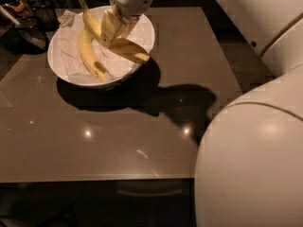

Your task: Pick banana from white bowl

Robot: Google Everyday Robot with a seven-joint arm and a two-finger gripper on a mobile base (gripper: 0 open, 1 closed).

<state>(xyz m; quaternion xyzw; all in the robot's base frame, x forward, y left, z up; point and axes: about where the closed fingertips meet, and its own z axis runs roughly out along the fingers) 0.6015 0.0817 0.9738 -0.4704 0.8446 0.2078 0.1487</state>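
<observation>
The white bowl (61,65), lined with crumpled white paper, stands at the table's far left. The shorter, straighter banana (89,56) with a dark tip lies in its left half. My gripper (113,33) reaches down toward the bowl from above. It is shut around the middle of the longer, more curved banana (130,50). That banana's stem sticks up past the far rim and its tip reaches the bowl's right rim. The longer banana is held above the bowl, apart from the shorter one.
The bowl stands on a glossy brown table (142,141) and casts a dark shadow to its right. Dark clutter (23,13) sits off the table's far left corner. My white arm (255,150) fills the right foreground.
</observation>
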